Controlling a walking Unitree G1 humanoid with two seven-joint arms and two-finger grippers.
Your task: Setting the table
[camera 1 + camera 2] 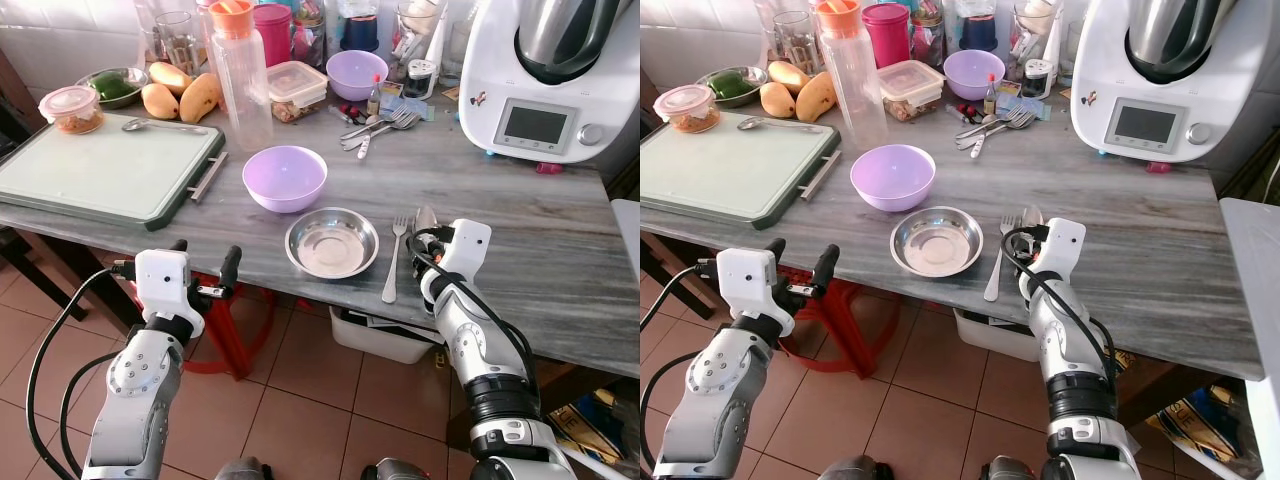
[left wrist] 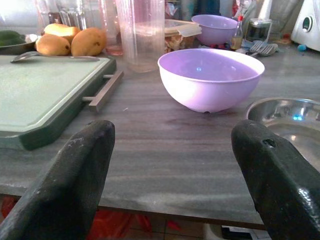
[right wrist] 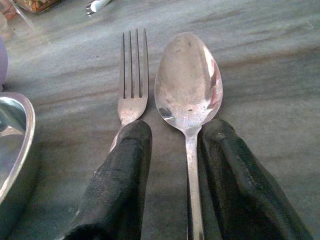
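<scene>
Steel spoon (image 3: 189, 95) handle sits between the right hand's (image 3: 172, 165) narrowly parted fingers.

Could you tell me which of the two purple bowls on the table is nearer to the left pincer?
The purple bowl beside the steel dish, just ahead of the open left pincer. The other purple bowl sits further back among the containers.

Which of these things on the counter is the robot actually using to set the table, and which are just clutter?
In use: near purple bowl, steel bowl, fork, spoon straddled by the right gripper; left gripper waiting, open.

Clutter: cutting board, mangoes, plastic jug, kitchen machine, loose cutlery.
</scene>
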